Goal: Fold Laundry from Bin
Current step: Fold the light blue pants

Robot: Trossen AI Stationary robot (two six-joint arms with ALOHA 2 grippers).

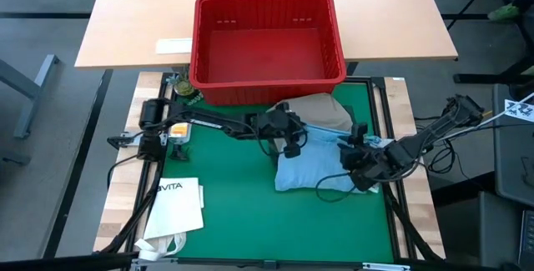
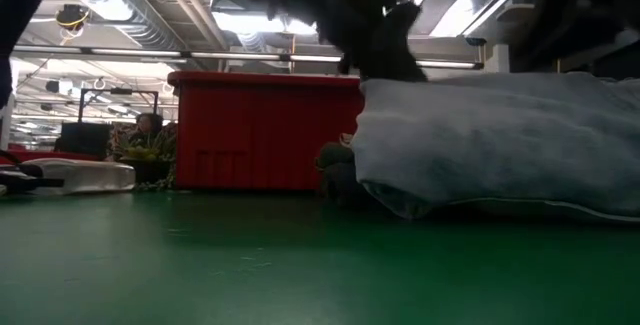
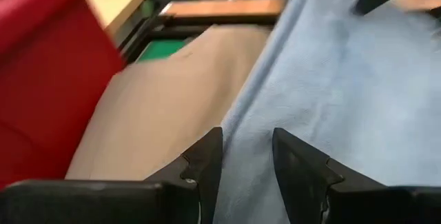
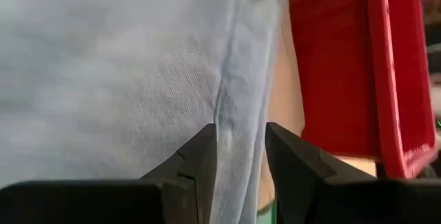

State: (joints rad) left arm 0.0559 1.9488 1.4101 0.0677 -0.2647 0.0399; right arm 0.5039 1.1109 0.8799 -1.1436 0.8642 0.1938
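Nearest, at the near left corner of the green mat (image 1: 242,213), lies a white paper bag (image 1: 177,206) with the printed word "VITA"; this writing can be read only in the high view.

Farther in, right of the middle of the mat, rests the light blue denim garment (image 1: 313,171), lying in a soft heap. Both grippers are at it. The left gripper (image 1: 294,140) is at its far left edge, and the left wrist view shows the two dark fingers (image 3: 207,162) set a little apart with a fold of the blue cloth running up between them, so it pinches the denim. The right gripper (image 1: 360,164) is at the right side of the same garment; in the right wrist view a raised seam of the denim (image 4: 234,114) passes between its fingers (image 4: 200,158), which are also a little apart, pinching this cloth.

Just behind the denim, touching it, lies a khaki-tan garment (image 1: 324,108), against the near wall of the red ribbed plastic crate (image 1: 267,42). The crate stands at the far edge of the mat, partly on a light wooden table (image 1: 133,21). Only the high view looks into the crate: its red floor is bare.

The low view shows the denim as a long grey-blue mound (image 2: 500,145) on the mat with the crate (image 2: 260,130) behind it, and a person (image 2: 148,137) in the room beyond, at far left.
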